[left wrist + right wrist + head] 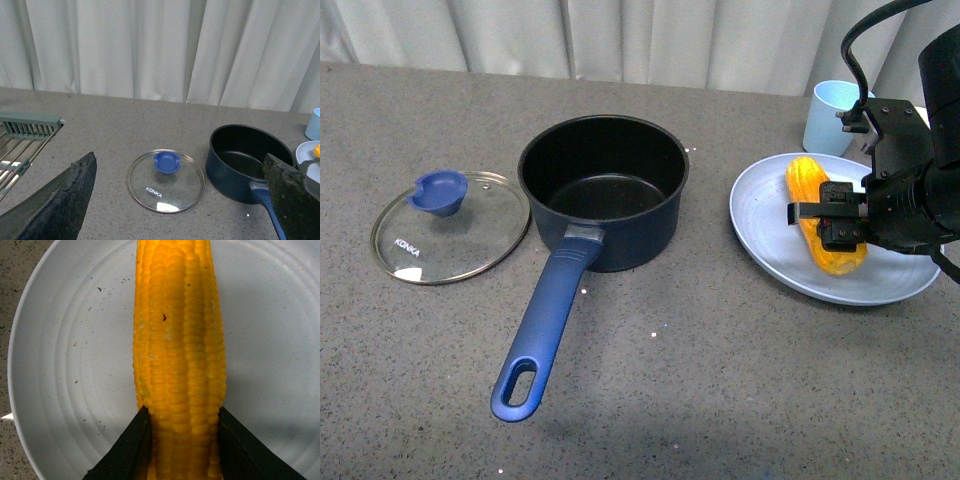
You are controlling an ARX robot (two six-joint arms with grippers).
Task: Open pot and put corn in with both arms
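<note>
Since the glass lid (460,245) already lies flat on the desk (720,380), knob up and just left of the pot (620,245), the pot stands open and only the corn remains to be moved. In the left wrist view the left jaws stand wide apart with nothing between them, hanging above the desk short of the lid. The pot sits mid-desk and empty, its black inside showing. Its long blue handle (545,320) points toward the robot. Well to the right, a pale plate (760,215) carries the corn (807,180), which lies lengthwise on it, and a light-blue cup (830,115) stands just behind. The right arm (910,200) reaches in over the plate. In the right wrist view the right jaws press both flanks of the cob (180,340) around its middle, gripping it while it rests on the plate.

The cob looks stiff and fairly light, so it should lift in one piece without sagging. Its rounded, glossy kernel rows and its taper could let it roll or slide between flat pads. A hold around the thick middle, squeezing across the rows, would probably carry it fairly level. The pot's mouth looks barely wider than the cob is long, so the cob may need tilting to go in.
</note>
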